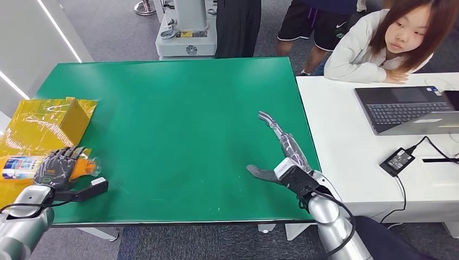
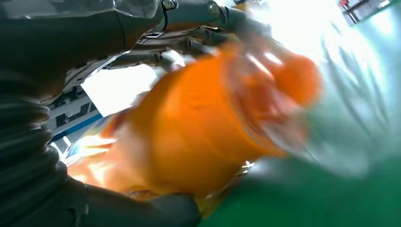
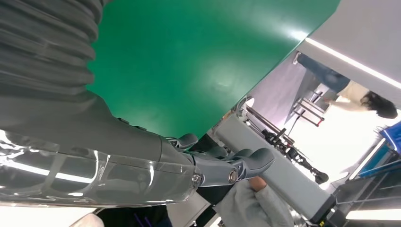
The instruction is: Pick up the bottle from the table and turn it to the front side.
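Observation:
An orange drink bottle [image 1: 81, 167] with a clear neck and a coloured label [image 1: 16, 167] lies on its side at the green table's [image 1: 178, 119] near left edge. My left hand [image 1: 57, 169] is over its middle, fingers stretched out across it and thumb underneath. In the left wrist view the bottle [image 2: 198, 137] is a blurred orange body pressed against my palm. My right hand [image 1: 281, 157] hovers near the table's right edge, its fingers [image 3: 236, 168] stretched out and holding nothing.
A yellow cellophane-wrapped box [image 1: 46, 122] sits at the left edge just beyond the bottle. A white desk [image 1: 352, 141] to the right carries a laptop [image 1: 406, 108] and a power adapter [image 1: 398, 160]. A person [image 1: 389, 43] leans on the desk's far side.

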`<action>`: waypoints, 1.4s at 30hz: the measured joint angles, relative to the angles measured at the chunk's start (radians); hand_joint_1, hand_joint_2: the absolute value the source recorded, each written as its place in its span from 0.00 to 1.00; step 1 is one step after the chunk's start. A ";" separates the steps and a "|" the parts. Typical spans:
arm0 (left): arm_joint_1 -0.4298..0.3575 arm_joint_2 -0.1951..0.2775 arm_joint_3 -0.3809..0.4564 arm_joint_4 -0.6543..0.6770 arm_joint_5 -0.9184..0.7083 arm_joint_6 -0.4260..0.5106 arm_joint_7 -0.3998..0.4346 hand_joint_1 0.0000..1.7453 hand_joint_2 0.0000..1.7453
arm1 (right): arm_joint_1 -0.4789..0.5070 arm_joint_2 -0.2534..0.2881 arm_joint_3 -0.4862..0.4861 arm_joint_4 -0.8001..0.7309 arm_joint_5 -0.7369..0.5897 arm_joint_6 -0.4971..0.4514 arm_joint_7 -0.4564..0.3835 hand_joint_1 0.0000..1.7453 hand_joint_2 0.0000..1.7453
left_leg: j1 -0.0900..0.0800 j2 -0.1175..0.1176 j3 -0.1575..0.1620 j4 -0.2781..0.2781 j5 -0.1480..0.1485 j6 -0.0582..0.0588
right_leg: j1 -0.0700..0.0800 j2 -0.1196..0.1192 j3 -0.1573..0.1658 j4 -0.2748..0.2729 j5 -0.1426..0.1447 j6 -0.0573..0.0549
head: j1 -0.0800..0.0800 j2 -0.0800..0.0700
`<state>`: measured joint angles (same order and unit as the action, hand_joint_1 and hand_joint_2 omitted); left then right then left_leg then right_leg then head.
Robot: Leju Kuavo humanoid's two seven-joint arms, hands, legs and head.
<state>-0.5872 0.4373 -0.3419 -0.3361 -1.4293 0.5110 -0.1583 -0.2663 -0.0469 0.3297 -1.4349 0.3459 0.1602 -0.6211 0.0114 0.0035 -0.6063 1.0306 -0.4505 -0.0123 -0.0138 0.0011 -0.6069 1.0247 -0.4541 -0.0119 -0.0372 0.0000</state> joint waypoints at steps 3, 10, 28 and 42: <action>0.012 -0.005 0.012 0.000 0.011 0.025 0.002 0.00 1.00 | -0.014 0.000 0.011 0.017 -0.002 -0.001 0.000 0.00 1.00 | 0.000 0.000 0.001 0.000 0.000 0.000 | 0.000 0.000 0.001 0.000 0.000 0.000 | 0.000 0.000; 0.050 -0.032 0.074 0.000 0.100 0.114 -0.017 0.00 1.00 | -0.019 -0.002 0.020 0.044 -0.014 -0.006 -0.008 0.00 1.00 | 0.000 -0.001 0.002 -0.001 0.000 0.000 | 0.000 -0.001 0.002 0.000 0.000 0.000 | 0.000 0.000; 0.242 -0.325 0.419 -0.239 0.643 0.196 -0.518 0.00 1.00 | 0.020 -0.016 0.022 0.069 -0.062 -0.043 -0.044 0.00 1.00 | -0.001 -0.002 0.002 0.001 -0.001 0.001 | -0.001 -0.002 0.003 -0.003 0.000 0.000 | 0.000 0.000; 0.423 -0.453 0.160 -0.812 1.159 0.154 -0.526 0.00 1.00 | 0.140 -0.027 -0.030 0.018 -0.178 -0.098 -0.078 0.00 1.00 | 0.000 -0.003 0.001 0.001 -0.003 0.001 | -0.001 -0.003 0.002 -0.003 -0.001 0.001 | 0.000 0.000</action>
